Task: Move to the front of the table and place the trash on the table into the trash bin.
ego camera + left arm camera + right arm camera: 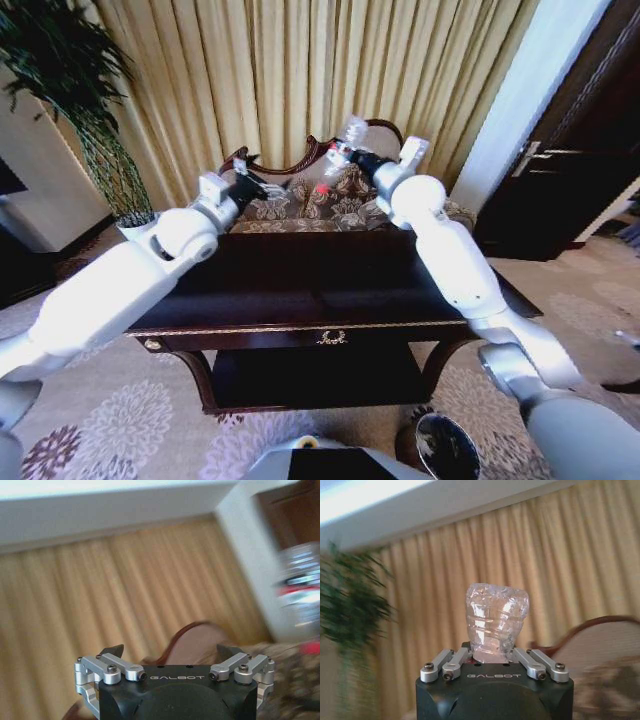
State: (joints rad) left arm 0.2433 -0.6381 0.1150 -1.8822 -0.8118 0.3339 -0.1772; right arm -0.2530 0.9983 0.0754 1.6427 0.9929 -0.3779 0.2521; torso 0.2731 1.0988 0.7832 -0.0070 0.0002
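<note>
1. Gold curtains [300,70] hanging in long folds across the back wall.
2. Sofa [320,200] with a curved wooden back and a flowery pattern, right in front of the curtains.
3. Tall green plant [70,90] on the left, leaves hanging down.
4. Dark wooden door [580,150] on the right, with a metal handle.
5. Carpet [120,420] on the floor, pale with big flower shapes.

Formal sitting room: gold curtains [280,70], carved sofa [310,195], floral carpet [120,420].
</note>
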